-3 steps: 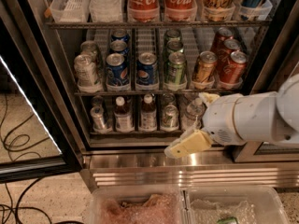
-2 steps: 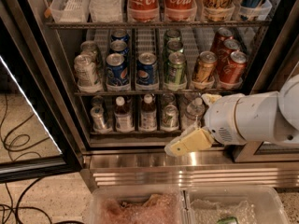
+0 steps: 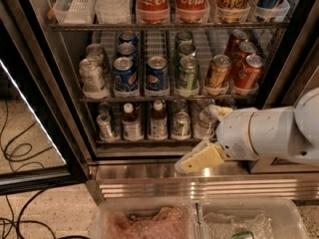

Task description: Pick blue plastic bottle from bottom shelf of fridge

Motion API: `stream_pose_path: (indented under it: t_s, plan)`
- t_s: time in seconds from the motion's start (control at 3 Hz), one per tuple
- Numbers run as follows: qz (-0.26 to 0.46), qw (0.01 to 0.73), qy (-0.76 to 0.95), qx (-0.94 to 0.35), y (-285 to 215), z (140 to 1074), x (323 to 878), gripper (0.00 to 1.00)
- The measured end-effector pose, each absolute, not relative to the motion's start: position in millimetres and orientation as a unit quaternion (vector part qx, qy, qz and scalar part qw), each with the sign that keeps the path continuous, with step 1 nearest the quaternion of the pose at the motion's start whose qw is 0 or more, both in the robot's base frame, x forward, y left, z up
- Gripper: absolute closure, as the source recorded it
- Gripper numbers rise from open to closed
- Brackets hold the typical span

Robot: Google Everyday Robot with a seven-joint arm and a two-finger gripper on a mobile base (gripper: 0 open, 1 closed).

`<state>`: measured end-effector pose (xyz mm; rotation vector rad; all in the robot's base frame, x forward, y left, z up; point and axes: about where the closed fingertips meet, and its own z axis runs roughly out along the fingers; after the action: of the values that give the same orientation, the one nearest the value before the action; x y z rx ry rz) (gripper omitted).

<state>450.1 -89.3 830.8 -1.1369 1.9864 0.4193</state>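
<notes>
Gripper [image 3: 192, 162] hangs just outside the fridge [image 3: 40, 83], low, in front of the bottom shelf [image 3: 144, 142] front rail and toward its right end. Arm comes in from the right edge of view. The gripper is fully open; nothing seen in it, so prob. empty.

Brown plastic bottle [image 3: 131, 124] stands on the bottom shelf, 2nd lane from the left corner, close to the front edge. It's upright, long axis vertical, white cap on top, pale label facing out. From the gripper it lies up and to the left, and further back past the rail. Only one arm, so no choice of side.

Neighbours are tight: silver can [image 3: 105, 126] in the left lane, 2nd capped bottle [image 3: 158, 121] just beside on the right and looking v. similar, so mix-up risk. Then another can [image 3: 181, 125] and the clear water bottle [image 3: 203, 123], which is the one nearest the gripper.

My read: reach not started into the shelf yet; next move needs a shift left along the front edge, then straight in at label height w/o clipping the rail or the neighbours.

Surface is wire rack w/ lane dividers. Rack above [image 3: 164, 97] carries blue, green, orange cans. Ribbed steel base [image 3: 149, 185] below, clear plastic bins [image 3: 144, 218] on the floor in front, cables [image 3: 17, 148] at left by the open glass door [image 3: 30, 113].
</notes>
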Motion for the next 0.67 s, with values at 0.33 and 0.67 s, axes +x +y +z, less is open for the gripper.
stream_pose_path:
  t_s: [0.33,0.67]
  plan:
    - [0.268,0.398,0.77,-0.421,-73.0,770.9,426.3,0.0]
    - [0.297,0.42,0.76,-0.397,-78.8,760.0,426.0,0.0]
